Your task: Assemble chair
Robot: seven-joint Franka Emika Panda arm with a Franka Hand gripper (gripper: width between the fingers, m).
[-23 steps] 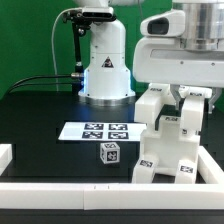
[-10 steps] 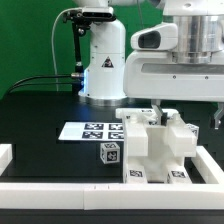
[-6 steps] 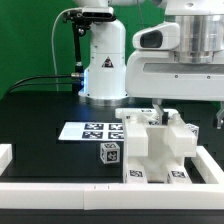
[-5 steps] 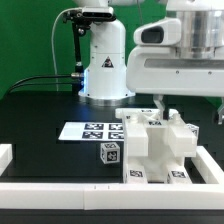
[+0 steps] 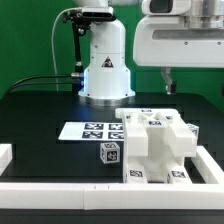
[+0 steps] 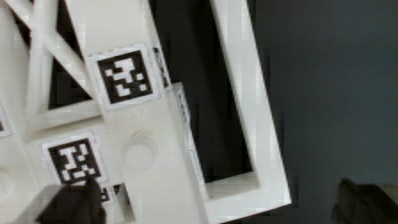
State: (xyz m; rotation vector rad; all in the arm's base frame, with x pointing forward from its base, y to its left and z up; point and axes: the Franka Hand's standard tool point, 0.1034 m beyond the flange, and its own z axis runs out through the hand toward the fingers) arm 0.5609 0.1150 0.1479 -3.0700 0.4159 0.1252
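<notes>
Chair (image 5: 156,146) stands on the black table (image 5: 40,120), right below the gripper (image 5: 194,84) and clear of it. It is a chunky white block of bars and slabs with small black-and-white tags on its top and its front foot. The gripper hangs above it with its jaws spread wide. It holds nothing and touches nothing, and there is a clear gap between the one dark finger (image 5: 167,79) that shows plainly in the exterior view and the chair's top face.

In the wrist view the two fingertips (image 6: 71,203) appear as dark blurs, far apart, with nothing between them but the chair's white bars and the dark table beneath. Two of the chair's tags (image 6: 125,77) show there, set on a long white bar beside a narrow open slot.

Below the gripper and toward the exterior view's left, the marker board (image 5: 94,130) lies flat on the table. A small tagged cube (image 5: 109,152) sits just beside the chair on that same side. The arm's white base (image 5: 104,62) stands behind them, farther from the camera than the gripper. A low white wall (image 5: 90,189) borders the table's near edge.
</notes>
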